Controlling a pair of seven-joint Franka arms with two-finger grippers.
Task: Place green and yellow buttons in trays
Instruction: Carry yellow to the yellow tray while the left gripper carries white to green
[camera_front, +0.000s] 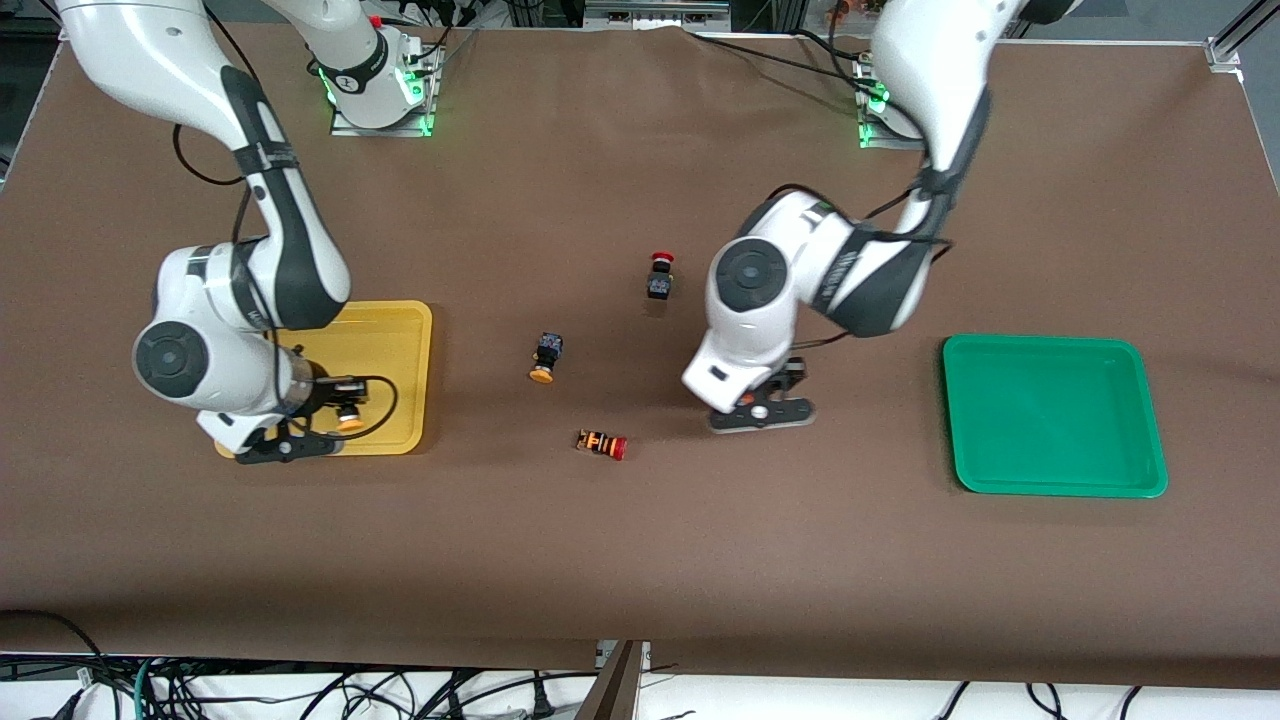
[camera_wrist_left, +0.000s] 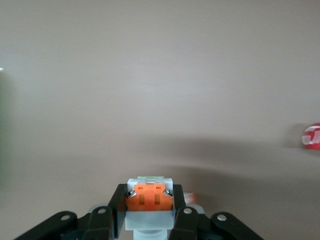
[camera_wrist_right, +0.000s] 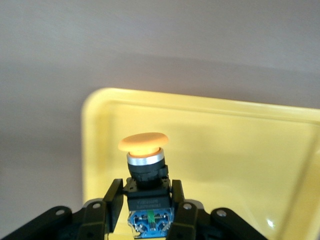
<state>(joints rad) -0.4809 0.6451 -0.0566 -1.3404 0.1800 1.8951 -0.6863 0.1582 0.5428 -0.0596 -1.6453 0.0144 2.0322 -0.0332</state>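
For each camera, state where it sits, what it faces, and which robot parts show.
Front view: high across the table, facing both arms, yellow tray and green tray.
Left wrist view: on the left arm, showing the left tool clamping a white-bodied button.
Right wrist view: right tool holding a yellow-capped button.
Shared: the yellow tray.

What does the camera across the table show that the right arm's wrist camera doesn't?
Only the front view shows the green tray, the left tool well above the table with a white button, a loose yellow-capped button, two red-capped switches and both arms.

Only the right wrist view shows the held button's blue underside and silver ring clearly, with the tool's fingers clamping its black body.

Both show the right tool holding a yellow-capped button over the yellow tray.
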